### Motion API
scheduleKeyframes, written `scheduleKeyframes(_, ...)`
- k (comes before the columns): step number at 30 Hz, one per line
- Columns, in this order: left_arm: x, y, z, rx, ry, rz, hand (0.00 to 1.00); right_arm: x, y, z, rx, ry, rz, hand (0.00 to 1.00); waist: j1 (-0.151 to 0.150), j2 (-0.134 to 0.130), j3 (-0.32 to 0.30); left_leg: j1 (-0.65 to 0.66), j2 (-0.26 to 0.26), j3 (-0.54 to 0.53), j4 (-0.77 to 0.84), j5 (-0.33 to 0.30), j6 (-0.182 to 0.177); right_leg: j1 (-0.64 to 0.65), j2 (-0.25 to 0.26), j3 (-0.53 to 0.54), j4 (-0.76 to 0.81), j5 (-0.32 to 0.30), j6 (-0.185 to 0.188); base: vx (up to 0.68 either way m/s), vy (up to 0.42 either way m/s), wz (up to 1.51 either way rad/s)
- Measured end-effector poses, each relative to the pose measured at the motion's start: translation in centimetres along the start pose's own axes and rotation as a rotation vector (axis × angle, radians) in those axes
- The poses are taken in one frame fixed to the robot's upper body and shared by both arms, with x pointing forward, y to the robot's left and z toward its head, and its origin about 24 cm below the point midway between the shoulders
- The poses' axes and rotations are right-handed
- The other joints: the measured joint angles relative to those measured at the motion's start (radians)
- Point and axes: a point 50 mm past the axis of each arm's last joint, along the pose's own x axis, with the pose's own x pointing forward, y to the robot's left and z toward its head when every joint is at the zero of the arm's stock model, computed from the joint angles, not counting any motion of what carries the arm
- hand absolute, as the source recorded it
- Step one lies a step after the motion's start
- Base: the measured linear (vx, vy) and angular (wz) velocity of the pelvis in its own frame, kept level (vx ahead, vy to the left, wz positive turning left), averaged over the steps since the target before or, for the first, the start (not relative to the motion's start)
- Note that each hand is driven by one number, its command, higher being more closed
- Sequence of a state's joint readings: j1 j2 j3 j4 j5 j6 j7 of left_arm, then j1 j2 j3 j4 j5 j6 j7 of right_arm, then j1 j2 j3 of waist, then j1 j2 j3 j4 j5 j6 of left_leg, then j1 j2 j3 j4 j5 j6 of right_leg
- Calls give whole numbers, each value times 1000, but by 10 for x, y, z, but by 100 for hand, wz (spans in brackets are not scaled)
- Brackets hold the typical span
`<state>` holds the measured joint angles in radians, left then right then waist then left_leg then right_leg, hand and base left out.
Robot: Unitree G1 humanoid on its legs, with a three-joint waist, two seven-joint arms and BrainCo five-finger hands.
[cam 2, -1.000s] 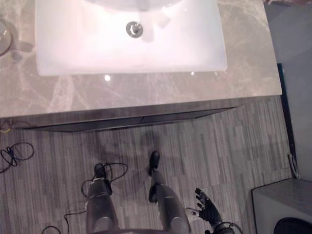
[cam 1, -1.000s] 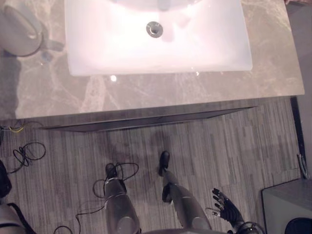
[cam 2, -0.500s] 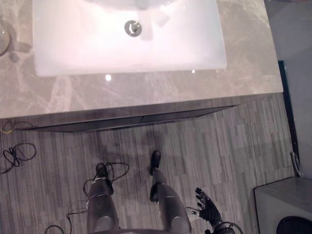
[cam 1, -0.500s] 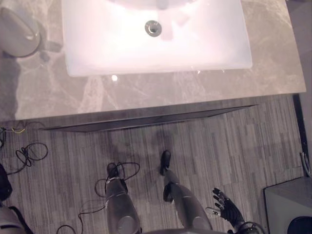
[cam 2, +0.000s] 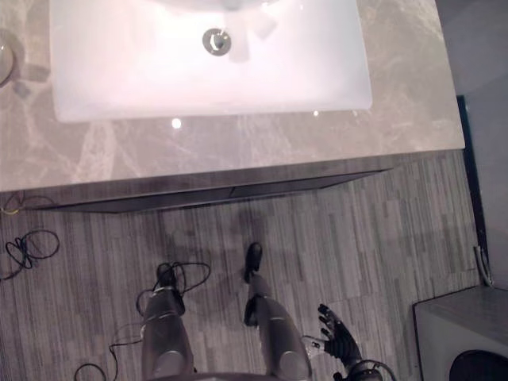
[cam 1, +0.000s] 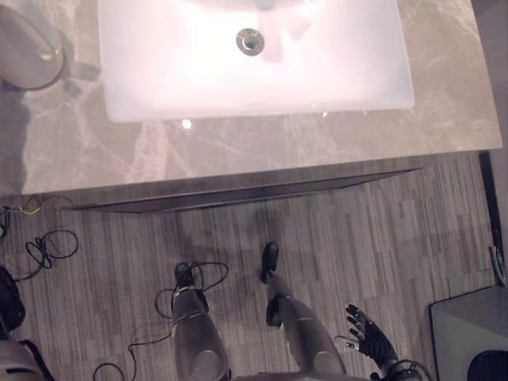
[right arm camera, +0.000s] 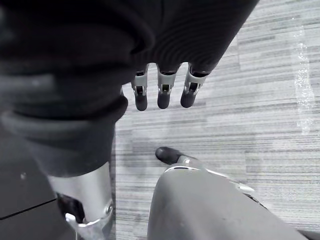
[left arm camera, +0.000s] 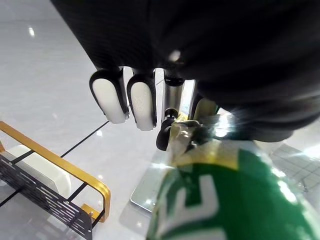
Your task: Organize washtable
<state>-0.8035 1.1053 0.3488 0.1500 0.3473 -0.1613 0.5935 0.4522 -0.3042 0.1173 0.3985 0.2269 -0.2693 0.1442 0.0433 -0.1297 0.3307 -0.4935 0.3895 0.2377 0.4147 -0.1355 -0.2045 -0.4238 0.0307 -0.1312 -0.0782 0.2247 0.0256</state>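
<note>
Basin, left eye view: the white basin (cam 1: 159,79) lay at 12 o'clock, sunk into the marble counter (cam 1: 238,151).
Grey object, left eye view: a rounded grey thing (cam 1: 28,48) stood on the counter at 10 o'clock, just beside the basin's corner; what it was could not be told.
Right hand, left eye view: the right hand (cam 1: 368,341) hung at 5 o'clock over the wood-grain floor (cam 1: 381,230), well apart from the counter and near a grey box (cam 1: 468,329) at 4 o'clock.
Bottle, left wrist view: a green-and-white bottle (left arm camera: 235,200) with a yellow band and a shiny top sat close under the left hand (left arm camera: 142,100), above a glossy white surface (left arm camera: 50,75).
Left hand, left wrist view: whether it gripped the bottle or was merely beside it could not be told.
Rack, left wrist view: a gold-rimmed rack (left arm camera: 55,159) with a black perforated side stood near, with a white block (left arm camera: 35,167) inside it.
Right hand, right wrist view: its fingers (right arm camera: 162,97) hung straight and loose over the floor, holding nothing.
Handling: the bottle looked like stiff, glossy plastic, so it was probably light to middling in weight, slick and unlikely to break.
Hold: the round body below the yellow band seemed the safest place to wrap. The shiny top looked too small and too likely to give way.
Risk: a loose wrap on that smooth curve could have let the bottle twist or slide.
</note>
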Motion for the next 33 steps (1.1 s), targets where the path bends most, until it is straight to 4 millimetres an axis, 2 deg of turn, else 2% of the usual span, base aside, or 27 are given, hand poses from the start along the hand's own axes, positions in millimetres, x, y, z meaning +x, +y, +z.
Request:
scheduleKeyframes(12, -2, 0, -2, 3, 6, -7, 100, 0, -1, 0, 0, 0, -11, 0, -2, 0, 0, 0, -4, 0, -1, 0, 0, 0, -4, 0, 0, 0, 0, 0, 0, 0)
scheduleKeyframes(20, -14, -7, -6, -10, 40, -33, 100, 0, 0, 0, 0, -1, -10, 0, -1, 0, 0, 0, -5, 0, -1, 0, 0, 0, -5, 0, 1, 0, 0, 0, 0, 0)
scheduleKeyframes(25, -14, -7, -6, -10, 40, -33, 100, 0, 0, 1, -1, -3, -10, 0, -2, 0, 0, 0, -5, 0, -1, 0, 0, 0, -5, 0, 1, 0, 0, 0, 0, 0)
scheduleKeyframes(26, -14, -7, -6, -10, 40, -33, 0, 0, 0, 1, 0, -3, -10, 0, -2, 0, 0, 0, -5, 0, -1, 0, 0, 0, -5, -1, 1, 0, 0, 0, 0, 0)
scheduleKeyframes(33, -14, -7, -6, -11, 41, -34, 0, 0, 0, 1, -1, -3, -10, 0, -1, 0, 0, 0, -6, 0, -1, 0, 0, 0, -5, 0, 1, 0, 0, 0, 0, 0)
